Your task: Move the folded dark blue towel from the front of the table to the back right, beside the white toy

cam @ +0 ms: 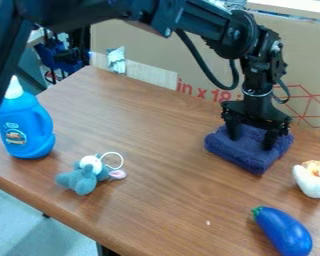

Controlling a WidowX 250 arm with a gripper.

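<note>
Crosses the top of the frame from the upper left with the arm (189, 19), and hangs down on the right side with the claw (251, 143) right at the cloth (245, 154), dark blue and thick, a little to the right of the frame's centre. Shows wide at the claw, with one finger toward the left part of the cloth and the other toward the right, and blue fabric visible between. Cannot tell whether pressing into the fabric or just above it.

Seems, judging by this, to be at the cloth without a closed grip on it. Shows no lift, with the cloth lying on the brown counter (163, 200). Could be at the start of handling the cloth or at the end of it; cannot tell which, nor how much is left to do.

Touches nothing else. Near the right edge of the frame, to the right of the cloth and apart from it, has a white thing (310, 182) with a yellow-orange top. At the lower right, has a blue eggplant (283, 233), lying on its side with the green end toward the upper left. Left of centre and lower down, has a grey-blue plush mouse (86, 176) with a white ring beside it. At the left edge, has a blue bottle (29, 122), upright, with a white cap.
</note>
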